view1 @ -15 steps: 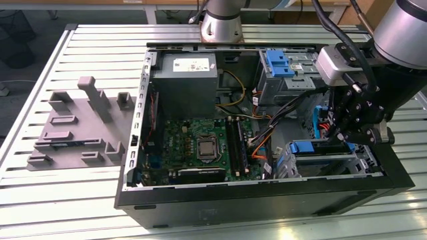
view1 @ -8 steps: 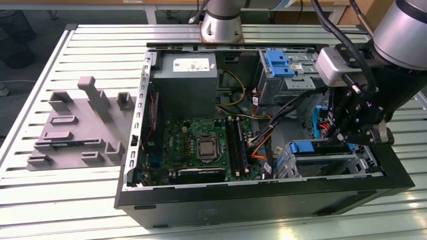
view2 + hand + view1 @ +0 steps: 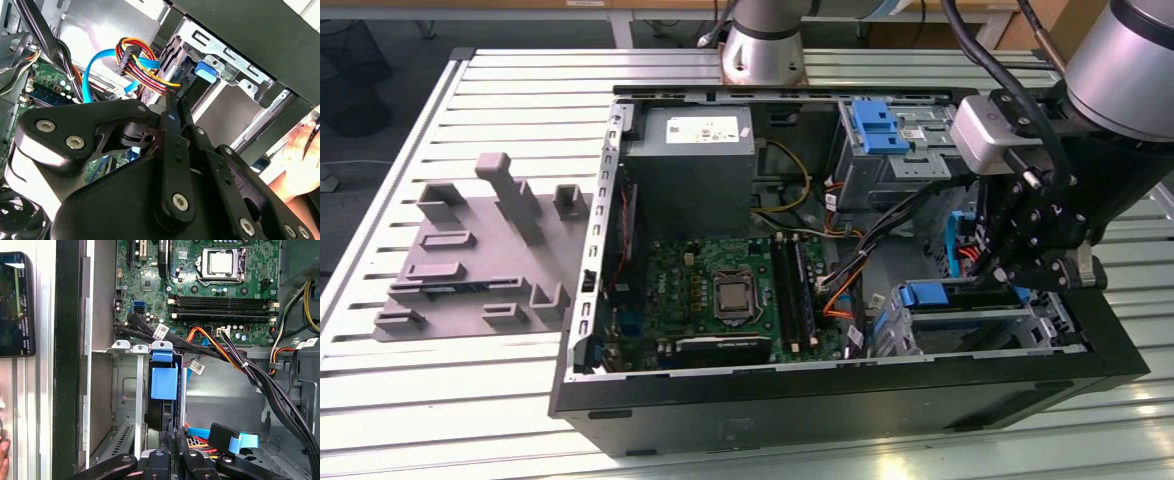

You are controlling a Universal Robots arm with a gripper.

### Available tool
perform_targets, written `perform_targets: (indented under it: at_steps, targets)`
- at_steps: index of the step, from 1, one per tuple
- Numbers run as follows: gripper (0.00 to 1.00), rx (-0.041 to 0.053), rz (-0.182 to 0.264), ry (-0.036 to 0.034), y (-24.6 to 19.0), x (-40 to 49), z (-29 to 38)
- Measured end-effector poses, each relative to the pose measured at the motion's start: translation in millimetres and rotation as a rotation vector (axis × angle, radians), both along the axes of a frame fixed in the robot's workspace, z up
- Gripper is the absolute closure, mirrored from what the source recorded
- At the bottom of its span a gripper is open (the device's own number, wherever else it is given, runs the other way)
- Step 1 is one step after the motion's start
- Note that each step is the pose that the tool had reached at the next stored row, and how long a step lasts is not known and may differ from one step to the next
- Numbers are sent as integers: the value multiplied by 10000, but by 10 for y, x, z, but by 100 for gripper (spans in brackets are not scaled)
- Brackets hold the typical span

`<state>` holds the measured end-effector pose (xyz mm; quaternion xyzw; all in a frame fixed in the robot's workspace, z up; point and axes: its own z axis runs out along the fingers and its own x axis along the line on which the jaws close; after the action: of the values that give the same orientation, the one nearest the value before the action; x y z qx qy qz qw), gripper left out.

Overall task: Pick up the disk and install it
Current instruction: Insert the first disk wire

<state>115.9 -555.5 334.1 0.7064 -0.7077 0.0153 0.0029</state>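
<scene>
The disk [image 3: 159, 412] stands on edge in the metal drive cage [image 3: 125, 390] at the case's front corner, with its blue plastic rail [image 3: 164, 382] showing along it. In the exterior view that blue rail [image 3: 941, 296] lies across the top of the cage at the lower right of the case. My gripper [image 3: 171, 437] is directly over the disk's edge, fingers shut close together with their tips at the disk. The second wrist view shows the gripper [image 3: 176, 102] pointing into the cage beside the blue tab [image 3: 205, 70]. In the exterior view the gripper [image 3: 1010, 283] hangs over the cage.
The open computer case [image 3: 827, 400] lies on a slatted table. It holds a grey power supply [image 3: 687, 150], a motherboard [image 3: 720, 300], a blue bracket [image 3: 874, 125] and loose cables [image 3: 240, 360]. A grey fixture [image 3: 467, 250] sits at the exterior view's left. A phone [image 3: 15, 305] and a person's hand [image 3: 300, 150] are beside the case.
</scene>
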Motion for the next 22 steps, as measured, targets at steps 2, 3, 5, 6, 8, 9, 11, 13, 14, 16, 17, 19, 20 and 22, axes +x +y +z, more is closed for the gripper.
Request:
perform_targets:
  at_steps: [2,3,5,6,8,9,11,13,14,16,17,19,20,22]
  targets:
    - [84,1,-1,0,0,0,0]
    - [84,1,-1,0,0,0,0]
    - [84,4,-1,0,0,0,5]
    - [84,4,-1,0,0,0,11]
    - [84,4,-1,0,0,0,15]
    - [84,2,-1,0,0,0,16]
    - [84,0,-9,0,-2,0,17]
    - [84,2,-35,0,-4,0,13]
    - [84,2,-48,0,-5,0,12]
    - [84,-1,-61,0,-6,0,11]
    - [84,0,-63,0,-6,0,10]
    - [84,0,-67,0,-6,0,7]
    - [84,1,-70,0,-8,0,3]
    - [84,2,-76,-1,-9,0,-1]
